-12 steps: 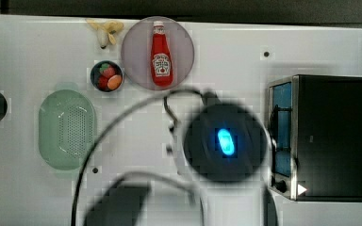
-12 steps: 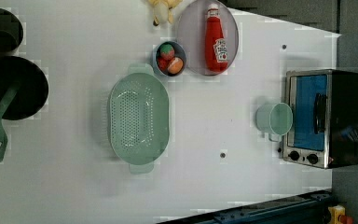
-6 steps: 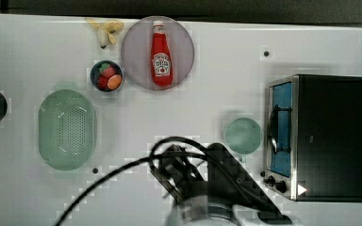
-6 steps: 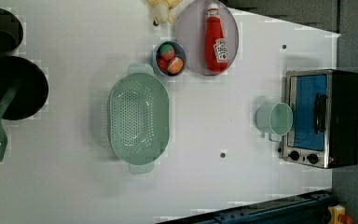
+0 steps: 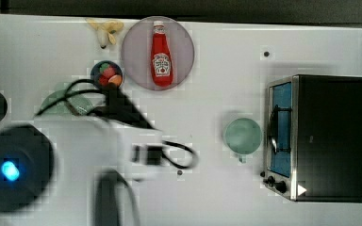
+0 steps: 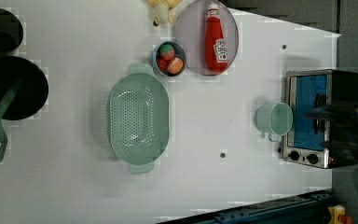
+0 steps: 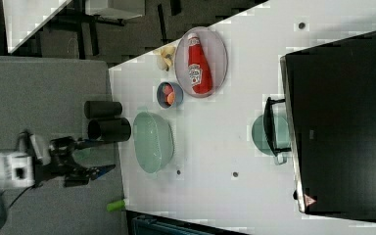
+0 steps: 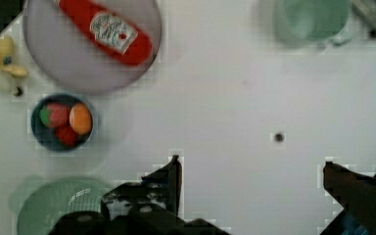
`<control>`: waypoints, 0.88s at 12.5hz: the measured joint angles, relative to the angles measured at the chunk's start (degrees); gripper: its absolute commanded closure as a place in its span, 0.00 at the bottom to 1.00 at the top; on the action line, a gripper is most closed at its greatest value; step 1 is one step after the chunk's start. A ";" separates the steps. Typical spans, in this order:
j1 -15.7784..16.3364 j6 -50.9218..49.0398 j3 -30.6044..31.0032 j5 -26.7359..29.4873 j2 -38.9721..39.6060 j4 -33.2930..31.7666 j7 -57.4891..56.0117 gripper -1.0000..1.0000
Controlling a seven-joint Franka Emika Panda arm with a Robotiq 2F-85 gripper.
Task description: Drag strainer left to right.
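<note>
The strainer (image 6: pixel 139 119) is a pale mint-green oval basket of plastic. Its floor has a grid of many small holes, its rim is smooth, and a small tab handle sticks out at each narrow end. It stands upright on the white surface (image 6: pixel 74 186), and it is clearly bigger than the round green mug (image 6: pixel 274 119).

In the wrist view the tool (image 8: pixel 249 183) hangs above the surface with its two dark fingers (image 8: pixel 169 178) set wide apart, and nothing is between them. The strainer (image 8: pixel 61 205) lies just beside one finger, partly hidden behind it; they do not touch. The small bowl of coloured fruit (image 8: pixel 63 121) is near the tool, and the plate (image 8: pixel 73 68) with the ketchup bottle (image 8: pixel 105 30) lies beyond the bowl. The mug (image 8: pixel 311 19) is well apart from the tool.
</note>
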 measured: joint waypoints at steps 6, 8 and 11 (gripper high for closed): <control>3.90 17.75 15.60 0.25 15.51 -3.92 26.54 0.00; 4.31 24.61 18.17 0.08 20.12 -5.15 34.96 0.00; 5.00 35.71 18.31 0.34 27.24 -7.72 44.86 0.00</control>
